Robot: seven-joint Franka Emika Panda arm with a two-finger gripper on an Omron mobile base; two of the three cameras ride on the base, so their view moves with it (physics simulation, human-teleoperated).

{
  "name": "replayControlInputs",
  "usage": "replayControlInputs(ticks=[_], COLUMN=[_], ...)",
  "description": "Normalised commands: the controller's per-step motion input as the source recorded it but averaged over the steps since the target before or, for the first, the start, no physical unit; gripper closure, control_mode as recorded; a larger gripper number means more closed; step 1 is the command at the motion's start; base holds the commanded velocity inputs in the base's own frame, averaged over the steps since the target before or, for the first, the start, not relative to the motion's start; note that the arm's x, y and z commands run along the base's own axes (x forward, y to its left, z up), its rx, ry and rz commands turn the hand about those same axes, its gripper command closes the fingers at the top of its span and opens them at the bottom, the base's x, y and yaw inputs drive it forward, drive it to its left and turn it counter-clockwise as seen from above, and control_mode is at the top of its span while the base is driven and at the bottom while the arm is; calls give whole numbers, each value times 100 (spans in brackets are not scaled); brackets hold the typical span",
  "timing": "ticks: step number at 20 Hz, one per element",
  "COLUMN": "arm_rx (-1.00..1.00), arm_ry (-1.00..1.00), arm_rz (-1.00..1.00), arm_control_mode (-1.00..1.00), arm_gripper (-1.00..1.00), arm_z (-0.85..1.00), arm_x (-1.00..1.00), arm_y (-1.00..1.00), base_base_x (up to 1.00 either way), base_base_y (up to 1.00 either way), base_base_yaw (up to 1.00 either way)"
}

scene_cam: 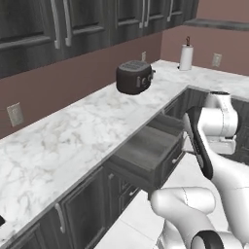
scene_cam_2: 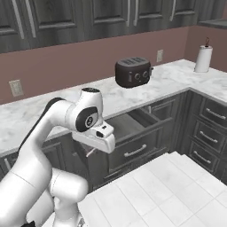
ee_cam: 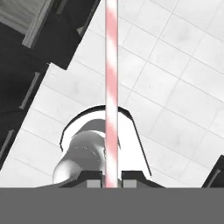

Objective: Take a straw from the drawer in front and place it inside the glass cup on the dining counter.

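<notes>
Straw [ee_cam: 111, 87] sits clamped in our end effector [ee_cam: 111, 180]: in the hand view we see it rising from between the two dark finger tips [ee_cam: 92, 177], which press against it on either side. Its long axis runs straight away from the tips, across the direction the hand camera looks, and it reaches the top edge of that view. We can make out pale pink bands winding over its white surface.

Behind the straw, in the same view, lies the white tiled floor [ee_cam: 175, 87], and the held straw lies roughly level above it. Dark cabinet fronts [ee_cam: 26, 87] cross the left side of that picture.

Moving outward, we see the drawer [scene_cam: 146, 151] standing pulled out from under the marble wall counter [scene_cam: 63, 136], its grey inside showing and its silver bar handle [scene_cam_2: 135, 151] facing the floor space. On the counter stand a dark toaster [scene_cam_2: 132, 72] and, farther along near the corner, a paper towel roll [scene_cam_2: 203, 58].
</notes>
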Motion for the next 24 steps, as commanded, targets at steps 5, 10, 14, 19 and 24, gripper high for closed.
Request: replayControlInputs(ticks=[5, 10, 14, 19, 24], arm_rx=[0, 0, 0, 0, 0], arm_ry=[0, 0, 0, 0, 0], arm_rz=[0, 0, 0, 0, 0], arm_control_mode=[100, 100, 100, 100, 100], arm_gripper=[100, 100, 100, 100, 100], arm_z=[0, 0, 0, 0, 0], arm_x=[0, 0, 0, 0, 0], arm_y=[0, 0, 0, 0, 0], base_base_x=[-52, -74, -82, -75, -60], base_base_y=[1, 0, 0, 0, -11], base_base_yaw=[8, -52, -72, -74, -72])
